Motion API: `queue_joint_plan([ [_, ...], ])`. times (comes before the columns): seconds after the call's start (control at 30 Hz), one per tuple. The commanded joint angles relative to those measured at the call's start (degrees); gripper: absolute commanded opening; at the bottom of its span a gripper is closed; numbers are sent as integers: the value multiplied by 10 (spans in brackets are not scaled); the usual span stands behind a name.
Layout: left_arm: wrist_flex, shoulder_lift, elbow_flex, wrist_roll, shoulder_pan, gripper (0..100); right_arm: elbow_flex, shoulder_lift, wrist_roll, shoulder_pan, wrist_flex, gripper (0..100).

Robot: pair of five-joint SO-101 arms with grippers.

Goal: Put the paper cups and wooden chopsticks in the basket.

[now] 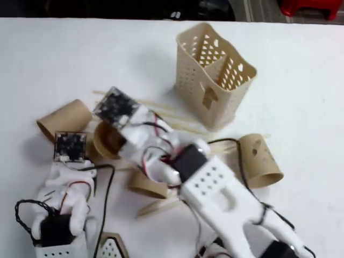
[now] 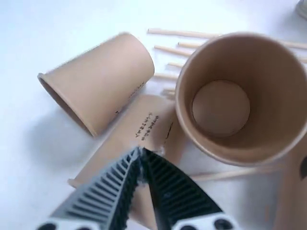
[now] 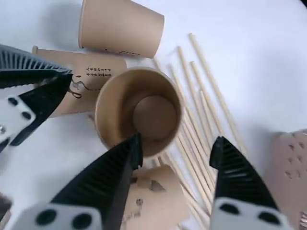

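Note:
The cream perforated basket (image 1: 215,75) stands at the back of the table. Wooden chopsticks (image 1: 177,121) lie spread in front of it. One brown paper cup (image 3: 139,110) stands mouth up. My right gripper (image 3: 177,153) is open over it, one finger above its mouth, the other above the chopsticks (image 3: 201,120) beside it. My left gripper (image 2: 141,154) is shut with nothing in it, just above a printed cup (image 2: 139,129) lying on its side. Another cup (image 2: 100,81) lies beyond, next to the upright cup (image 2: 235,96).
A cup (image 1: 260,160) lies to the right of the arms and another (image 1: 148,185) lies near the table's middle under the right arm (image 1: 226,199). The left arm (image 1: 64,204) stands at the front left. The back left of the white table (image 1: 64,54) is free.

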Motion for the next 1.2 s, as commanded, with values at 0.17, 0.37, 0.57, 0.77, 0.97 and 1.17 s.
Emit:
queue_joint_plan([
  [0.17,-13,-1,-33,-3,-6,24,-4,140,-5,13,-109,233],
  [0.37,-13,-1,-32,-3,-6,24,-34,190,0,58,-110,63],
  [0.57,-15,-1,-31,-3,-6,24,-109,194,25,112,-8,19],
  [0.77,-15,-1,-31,-3,-6,24,-195,193,84,142,118,18],
  [0.97,-15,-1,-30,-3,-6,24,-285,193,85,176,204,18],
  [1.17,-15,-1,-29,-3,-6,24,-391,193,85,178,308,18],
])
